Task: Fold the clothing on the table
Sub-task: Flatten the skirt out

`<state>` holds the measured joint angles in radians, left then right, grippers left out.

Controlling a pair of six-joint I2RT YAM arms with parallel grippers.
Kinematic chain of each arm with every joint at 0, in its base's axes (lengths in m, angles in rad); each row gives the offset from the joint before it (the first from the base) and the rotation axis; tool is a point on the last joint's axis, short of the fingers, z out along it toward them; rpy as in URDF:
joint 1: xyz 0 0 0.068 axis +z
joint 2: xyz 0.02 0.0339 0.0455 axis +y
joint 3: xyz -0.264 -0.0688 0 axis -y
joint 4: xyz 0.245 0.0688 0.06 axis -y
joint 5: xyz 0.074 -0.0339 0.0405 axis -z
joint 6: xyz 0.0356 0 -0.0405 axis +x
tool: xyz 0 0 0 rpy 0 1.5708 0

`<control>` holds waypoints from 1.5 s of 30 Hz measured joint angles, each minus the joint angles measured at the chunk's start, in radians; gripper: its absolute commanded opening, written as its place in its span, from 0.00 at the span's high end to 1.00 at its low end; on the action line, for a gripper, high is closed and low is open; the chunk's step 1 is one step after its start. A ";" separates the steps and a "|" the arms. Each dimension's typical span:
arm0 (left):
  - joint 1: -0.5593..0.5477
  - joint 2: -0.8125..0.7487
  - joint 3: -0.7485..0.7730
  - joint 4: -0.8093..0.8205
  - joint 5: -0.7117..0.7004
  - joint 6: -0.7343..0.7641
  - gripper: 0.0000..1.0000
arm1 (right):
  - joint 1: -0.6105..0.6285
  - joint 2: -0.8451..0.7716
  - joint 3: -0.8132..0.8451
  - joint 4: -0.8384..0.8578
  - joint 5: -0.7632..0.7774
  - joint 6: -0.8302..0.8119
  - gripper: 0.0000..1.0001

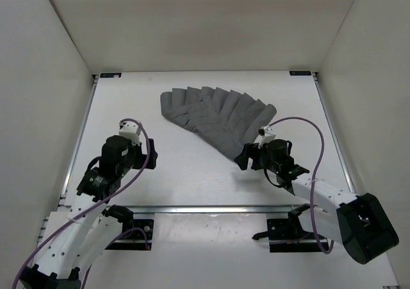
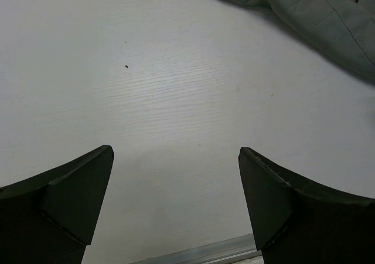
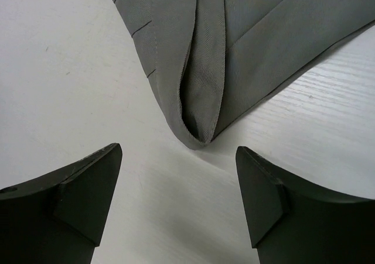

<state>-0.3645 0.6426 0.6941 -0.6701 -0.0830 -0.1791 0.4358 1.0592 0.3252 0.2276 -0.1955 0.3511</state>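
Observation:
The clothing (image 1: 218, 116) is a grey pleated piece spread in a fan across the back middle of the white table (image 1: 128, 103), narrowing to a point at its near right. That pointed end (image 3: 202, 129) lies flat just ahead of my right gripper (image 3: 179, 148), which is open with nothing between its fingers. In the top view the right gripper (image 1: 243, 157) sits right at the point. My left gripper (image 1: 152, 153) hovers open over bare table, left of the clothing. In the left wrist view the left gripper (image 2: 176, 153) is empty and the clothing (image 2: 328, 18) shows only at the top right.
White walls enclose the table on three sides. A metal rail (image 1: 211, 208) runs along the near edge, seen also as the rail (image 2: 205, 252) below the left fingers. Black corner brackets (image 1: 110, 75) mark the back corners. Purple cables (image 1: 301, 123) loop off both arms.

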 measured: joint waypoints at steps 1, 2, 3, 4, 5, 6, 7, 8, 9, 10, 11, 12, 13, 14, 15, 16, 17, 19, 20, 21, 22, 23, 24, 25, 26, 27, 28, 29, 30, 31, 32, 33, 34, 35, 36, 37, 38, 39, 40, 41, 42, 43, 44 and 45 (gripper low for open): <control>0.003 -0.008 0.000 0.001 -0.001 0.000 0.01 | 0.000 0.025 0.000 0.021 -0.002 0.004 0.26; 0.004 -0.013 0.000 0.002 -0.004 -0.001 0.01 | 0.000 0.052 0.000 0.045 -0.004 0.009 0.26; 0.007 -0.019 0.000 0.004 -0.007 -0.002 0.01 | 0.000 0.082 0.000 0.068 -0.005 0.011 0.31; 0.010 -0.022 0.000 0.005 -0.008 -0.002 0.02 | 0.000 0.109 0.000 0.090 -0.007 0.012 0.45; 0.010 -0.023 0.000 0.005 -0.010 -0.002 0.05 | -0.001 0.138 0.000 0.112 -0.011 0.006 0.62; 0.010 -0.023 -0.001 0.006 -0.010 -0.002 0.11 | -0.005 0.160 0.000 0.127 -0.014 0.005 0.71; 0.010 -0.025 -0.003 0.010 -0.005 0.000 0.14 | -0.006 0.185 0.001 0.142 -0.019 0.005 0.82; 0.010 -0.027 -0.008 0.015 0.003 0.004 0.19 | -0.006 0.201 0.001 0.153 -0.023 0.007 0.88; 0.009 -0.031 -0.013 0.018 0.014 0.008 0.23 | -0.005 0.207 0.000 0.160 -0.023 0.007 0.96; 0.009 -0.036 -0.017 0.018 0.021 0.013 0.25 | -0.003 0.206 -0.004 0.172 -0.022 0.009 1.00; 0.007 -0.047 -0.019 0.019 0.026 0.014 0.35 | 0.003 0.187 -0.019 0.198 -0.013 0.014 1.00; 0.007 -0.049 -0.019 0.020 0.028 0.014 0.37 | 0.003 0.179 -0.024 0.203 -0.012 0.012 1.00; 0.010 -0.051 -0.019 0.024 0.037 0.010 0.41 | 0.008 0.153 -0.036 0.208 -0.009 0.012 1.00; 0.017 -0.051 -0.019 0.031 0.047 0.000 0.40 | 0.009 0.127 -0.046 0.208 -0.006 0.012 1.00; 0.034 -0.045 -0.022 0.050 0.070 -0.007 0.40 | 0.013 0.098 -0.055 0.204 -0.003 0.012 1.00; 0.043 -0.039 -0.024 0.063 0.083 -0.011 0.39 | 0.015 0.072 -0.061 0.196 0.000 0.013 1.00; 0.051 -0.029 -0.027 0.079 0.097 -0.021 0.38 | 0.015 0.043 -0.064 0.175 0.000 0.014 1.00; 0.050 0.008 -0.029 0.117 0.111 -0.037 0.35 | 0.014 -0.031 -0.079 0.128 -0.003 0.024 1.00; 0.041 0.032 -0.027 0.140 0.116 -0.046 0.34 | 0.015 -0.067 -0.085 0.102 -0.003 0.035 1.00; 0.031 0.064 -0.024 0.168 0.119 -0.053 0.32 | 0.014 -0.110 -0.097 0.078 -0.004 0.048 1.00; 0.021 0.096 -0.015 0.192 0.124 -0.059 0.30 | 0.014 -0.150 -0.106 0.055 -0.005 0.065 0.99; 0.011 0.149 0.008 0.212 0.131 -0.064 0.29 | 0.013 -0.182 -0.115 0.036 -0.010 0.079 1.00; 0.003 0.208 0.038 0.244 0.141 -0.067 0.27 | 0.004 -0.208 -0.125 0.022 -0.021 0.096 1.00; -0.003 0.277 0.078 0.277 0.151 -0.069 0.26 | -0.005 -0.222 -0.130 0.006 -0.035 0.108 1.00; -0.010 0.348 0.122 0.307 0.160 -0.071 0.26 | -0.015 -0.227 -0.131 -0.011 -0.048 0.119 1.00; -0.016 0.428 0.174 0.350 0.169 -0.071 0.27 | -0.028 -0.228 -0.134 -0.022 -0.059 0.126 1.00; -0.019 0.503 0.221 0.386 0.178 -0.068 0.27 | -0.040 -0.229 -0.138 -0.033 -0.069 0.129 1.00; -0.022 0.579 0.273 0.413 0.185 -0.064 0.28 | -0.048 -0.230 -0.143 -0.042 -0.078 0.132 1.00; -0.024 0.652 0.328 0.435 0.196 -0.058 0.30 | -0.053 -0.233 -0.151 -0.048 -0.083 0.134 1.00; -0.025 0.730 0.383 0.461 0.209 -0.052 0.31 | -0.053 -0.237 -0.158 -0.054 -0.084 0.135 1.00; -0.027 0.802 0.439 0.478 0.223 -0.045 0.32 | -0.051 -0.240 -0.163 -0.061 -0.088 0.135 1.00; -0.028 0.874 0.493 0.491 0.233 -0.038 0.33 | -0.047 -0.241 -0.166 -0.066 -0.092 0.134 1.00; -0.030 0.938 0.546 0.494 0.244 -0.030 0.32 | -0.042 -0.241 -0.167 -0.071 -0.093 0.133 1.00; -0.033 1.007 0.608 0.493 0.255 -0.019 0.30 | -0.038 -0.241 -0.167 -0.072 -0.097 0.129 1.00; -0.038 1.080 0.677 0.494 0.266 -0.006 0.28 | -0.037 -0.241 -0.167 -0.072 -0.102 0.126 0.99; -0.043 1.143 0.734 0.492 0.274 0.004 0.27 | -0.037 -0.241 -0.167 -0.072 -0.108 0.122 1.00; -0.048 1.202 0.791 0.485 0.283 0.014 0.26 | -0.035 -0.242 -0.167 -0.073 -0.113 0.119 1.00; -0.053 1.253 0.840 0.480 0.291 0.021 0.26 | -0.035 -0.242 -0.167 -0.073 -0.119 0.117 1.00; -0.059 1.307 0.897 0.466 0.301 0.027 0.28 | -0.035 -0.242 -0.167 -0.073 -0.124 0.116 1.00; -0.065 1.362 0.953 0.452 0.312 0.034 0.29 | -0.035 -0.242 -0.167 -0.073 -0.128 0.114 1.00; -0.071 1.412 1.008 0.434 0.320 0.042 0.28 | -0.034 -0.242 -0.167 -0.074 -0.130 0.113 1.00; -0.078 1.462 1.064 0.416 0.330 0.050 0.28 | -0.032 -0.241 -0.167 -0.074 -0.132 0.111 1.00; -0.085 1.509 1.114 0.398 0.336 0.056 0.28 | -0.030 -0.240 -0.167 -0.074 -0.134 0.107 1.00; -0.093 1.545 1.149 0.382 0.340 0.061 0.27 | -0.029 -0.238 -0.167 -0.074 -0.138 0.102 1.00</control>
<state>-0.4572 2.1872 1.8427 -0.2878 0.2565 -0.1177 0.4068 0.8215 0.1585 0.1535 -0.3332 0.4534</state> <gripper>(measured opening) 0.719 0.026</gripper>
